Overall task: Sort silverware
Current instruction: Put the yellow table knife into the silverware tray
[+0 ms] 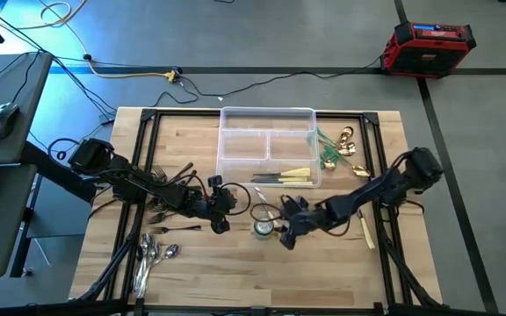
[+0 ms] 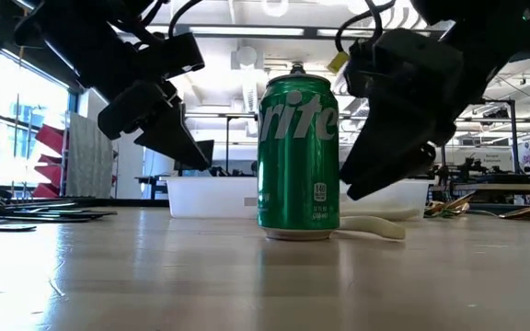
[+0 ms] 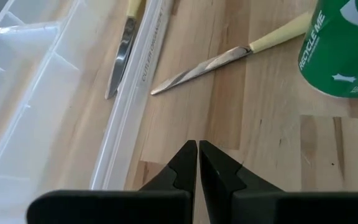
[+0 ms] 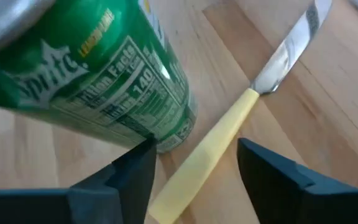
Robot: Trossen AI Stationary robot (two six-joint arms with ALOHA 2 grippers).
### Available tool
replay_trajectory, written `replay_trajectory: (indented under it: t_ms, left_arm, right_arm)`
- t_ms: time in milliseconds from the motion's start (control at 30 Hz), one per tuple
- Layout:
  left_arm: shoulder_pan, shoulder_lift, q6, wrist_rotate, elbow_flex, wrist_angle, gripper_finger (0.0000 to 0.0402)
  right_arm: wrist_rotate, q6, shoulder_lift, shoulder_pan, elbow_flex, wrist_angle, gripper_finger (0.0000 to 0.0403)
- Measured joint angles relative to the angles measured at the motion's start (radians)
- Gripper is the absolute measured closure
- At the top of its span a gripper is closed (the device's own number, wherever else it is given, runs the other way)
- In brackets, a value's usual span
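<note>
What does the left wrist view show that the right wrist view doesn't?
Only the left wrist view shows the clear tray, a knife inside it, and the left end effector shut over bare wood. Only the right wrist view shows the right end effector open, straddling the cream handle beside the can. Both show the green can and the cream-handled knife on the table.
</note>
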Motion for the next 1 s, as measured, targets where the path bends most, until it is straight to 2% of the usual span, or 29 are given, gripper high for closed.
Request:
replay_trajectory:
  t_ms: [100, 200, 333, 500, 633, 800, 900, 1000]
  left_arm:
    - [0.0, 0.0, 0.0, 0.0, 0.0, 0.001, 0.0401]
    - [0.0, 0.0, 0.0, 0.0, 0.0, 0.003, 0.0401]
    - [0.0, 0.0, 0.0, 0.0, 0.0, 0.0, 0.0401]
    - [0.0, 0.0, 0.0, 0.0, 0.0, -0.003, 0.0401]
    - [0.0, 0.0, 0.0, 0.014, 0.0, -0.002, 0.0401]
    - [0.0, 0.0, 0.0, 0.025, 0.0, -0.006, 0.0401]
    - [0.0, 0.0, 0.0, 0.03, 0.0, -0.007, 0.0401]
    - [-0.001, 0.0, 0.0, 0.031, 0.0, -0.009, 0.0401]
  right_arm:
    - [0.051, -0.016, 0.057, 0.021, 0.072, -0.069, 0.0187]
    - [0.084, -0.018, 0.12, 0.031, 0.161, -0.214, 0.0192]
    - [0.097, 0.005, 0.2, 0.029, 0.265, -0.383, 0.0194]
    - [0.062, 0.057, 0.246, 0.024, 0.309, -0.461, 0.0203]
    - [0.04, 0.097, 0.254, 0.023, 0.311, -0.502, 0.0249]
    - [0.013, 0.098, 0.255, 0.022, 0.311, -0.533, 0.0352]
    - [0.003, 0.118, 0.25, 0.015, 0.311, -0.553, 0.0359]
    - [0.036, 0.139, 0.23, 0.022, 0.307, -0.587, 0.0359]
